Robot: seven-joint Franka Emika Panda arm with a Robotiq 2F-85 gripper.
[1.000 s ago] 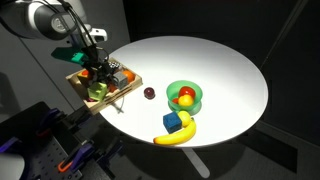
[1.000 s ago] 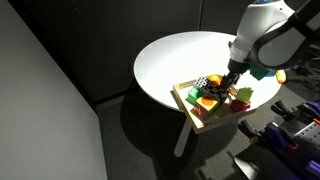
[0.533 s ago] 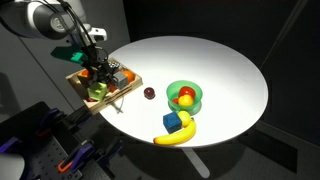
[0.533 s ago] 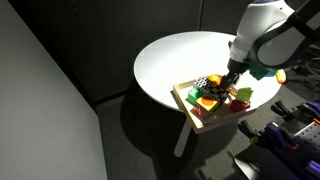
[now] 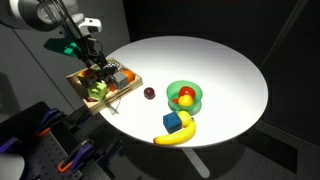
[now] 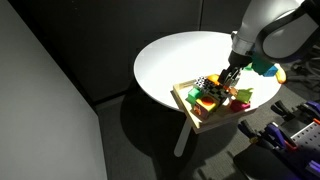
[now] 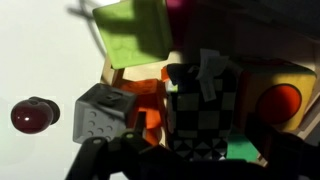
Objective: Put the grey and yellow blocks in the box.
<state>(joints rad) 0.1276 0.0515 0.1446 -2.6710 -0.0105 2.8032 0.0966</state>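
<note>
The box is a shallow wooden tray at the round white table's edge, full of colourful toys; it also shows in the other exterior view as the box. My gripper hangs open just above it, with nothing between its fingers. In the wrist view a black-and-white checkered piece lies right under the jaws. The grey block sits left of it beside an orange toy, at the tray's border. The yellow-green block lies beyond it, also seen at the tray's near end.
A dark red ball lies on the table beside the tray. Further along stand a round green bowl with fruit, a blue cube and a banana. The tray sits close to the table's edge.
The arm and gripper have lifted a little above the tray. The jaws stay open and the toys have not moved.
</note>
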